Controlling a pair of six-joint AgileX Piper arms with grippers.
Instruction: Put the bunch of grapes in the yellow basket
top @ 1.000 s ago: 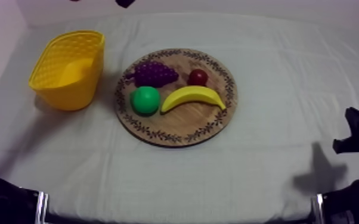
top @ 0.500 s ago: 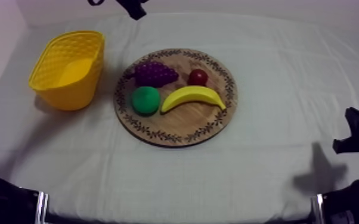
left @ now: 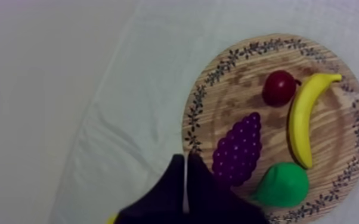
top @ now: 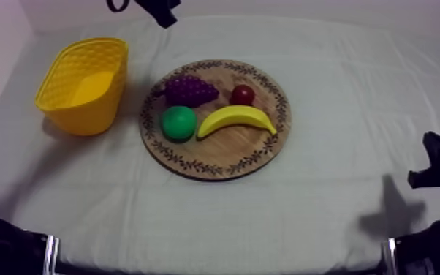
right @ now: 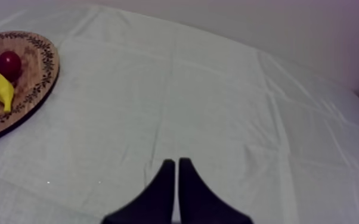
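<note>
Handling first: the bunch of grapes (top: 188,91) is a toy, so I judge it light and fairly stiff. Its knobbly skin should give the pads some bite, but its rounded body could squirt out of a shallow pinch. It lies flat on the wooden board (top: 215,170), on the half towards the yellow basket (top: 77,121), apart from the small red fruit (top: 243,94) and just beside the pear (top: 178,122). Its long axis runs across the board from the basket side to the small red fruit: the broad stalk end faces the basket and the tapered tip points at that fruit. I would take it across the short axis at the thick middle, fingers straddling the long axis, and keep clear of the pear. My left gripper (left: 186,159) hangs above the cloth at the board's rim near the broad end, its fingers pressed together into a wedge, so they must spread before any descent. My right gripper (right: 176,162) is high over bare cloth well apart from the board, fingers likewise together on nothing.
</note>
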